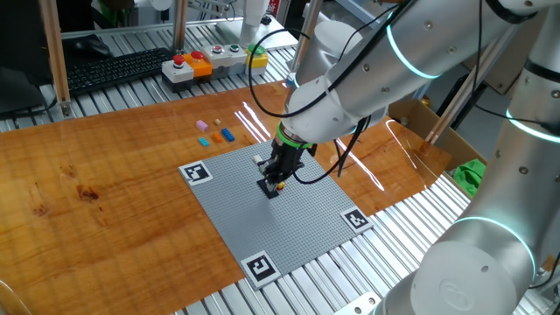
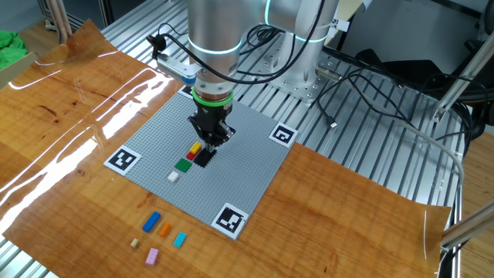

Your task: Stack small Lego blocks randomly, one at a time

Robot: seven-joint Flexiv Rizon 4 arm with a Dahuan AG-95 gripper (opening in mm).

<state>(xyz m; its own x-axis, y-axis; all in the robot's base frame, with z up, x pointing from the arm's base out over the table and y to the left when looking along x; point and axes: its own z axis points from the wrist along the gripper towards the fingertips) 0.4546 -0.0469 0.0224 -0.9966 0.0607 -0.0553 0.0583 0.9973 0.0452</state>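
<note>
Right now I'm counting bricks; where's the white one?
In the other fixed view, the white brick sits on the grey baseplate, just beside the green brick.

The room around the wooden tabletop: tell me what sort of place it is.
Probably a robotics lab. A large robot arm works over a grey baseplate with square markers; a push-button box and a keyboard sit on an aluminium-slat bench.

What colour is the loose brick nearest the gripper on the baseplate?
Yellow brick, clearest in the other fixed view.

Grey baseplate (image 2: 231, 166) on wooden table (image 1: 87, 192); button box (image 1: 214, 59) behind.
</note>
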